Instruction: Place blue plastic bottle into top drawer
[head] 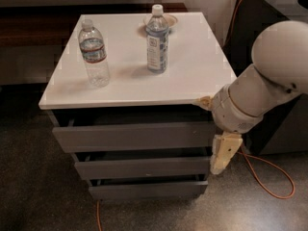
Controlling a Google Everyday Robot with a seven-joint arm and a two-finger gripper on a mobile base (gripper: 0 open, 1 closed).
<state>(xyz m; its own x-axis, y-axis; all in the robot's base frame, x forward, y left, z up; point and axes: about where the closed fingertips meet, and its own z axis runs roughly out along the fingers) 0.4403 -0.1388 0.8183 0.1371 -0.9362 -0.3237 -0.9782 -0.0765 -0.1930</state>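
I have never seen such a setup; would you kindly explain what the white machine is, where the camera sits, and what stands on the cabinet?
The white shape is a robot arm. Its end effector, the cream piece hanging from it, is beside the right end of the drawers, carrying nothing visible. The one camera looks down on all this from the front. On the white top stand a blue plastic bottle and, left of it in the picture, a clear bottle; neither is held.

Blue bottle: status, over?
Gripper low beside drawers, right side. Blue bottle upright on tabletop, untouched. Clear bottle apart, to its left.
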